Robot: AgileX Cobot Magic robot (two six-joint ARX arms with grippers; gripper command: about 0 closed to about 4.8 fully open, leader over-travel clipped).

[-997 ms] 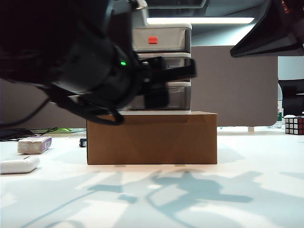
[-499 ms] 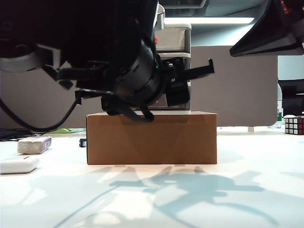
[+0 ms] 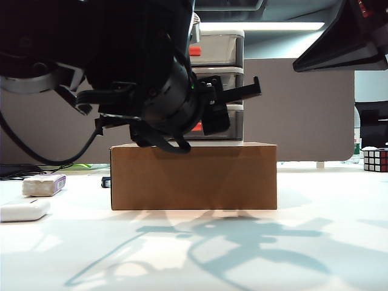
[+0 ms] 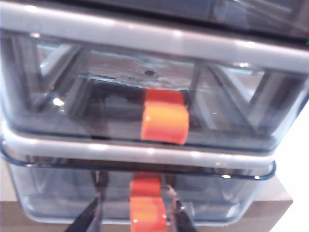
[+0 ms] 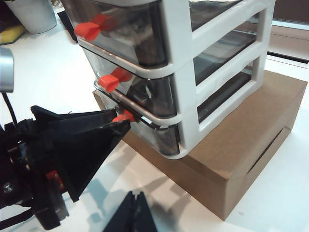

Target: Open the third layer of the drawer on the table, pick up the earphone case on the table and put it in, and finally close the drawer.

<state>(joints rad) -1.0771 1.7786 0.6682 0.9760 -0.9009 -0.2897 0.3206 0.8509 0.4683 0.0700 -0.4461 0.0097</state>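
The drawer, a white three-tier unit, stands on a brown cardboard box. My left arm hangs in front of it and hides most of its front. The third layer is the bottom tier. Its red-orange handle lies between the open fingers of my left gripper. One finger is almost against the handle, while the other stands clear of it. The white earphone case lies on the table at the far left. My right gripper hovers shut and empty over the table beside the box.
A rough greyish-white block with a purple edge lies just behind the earphone case. A Rubik's cube sits at the far right. The right arm hangs high at the upper right. The two upper handles stick out above the left gripper.
The left arm has swung right, in front of the drawer unit. Its fingers have stayed near the level of the bottom handle. The right arm has kept still.
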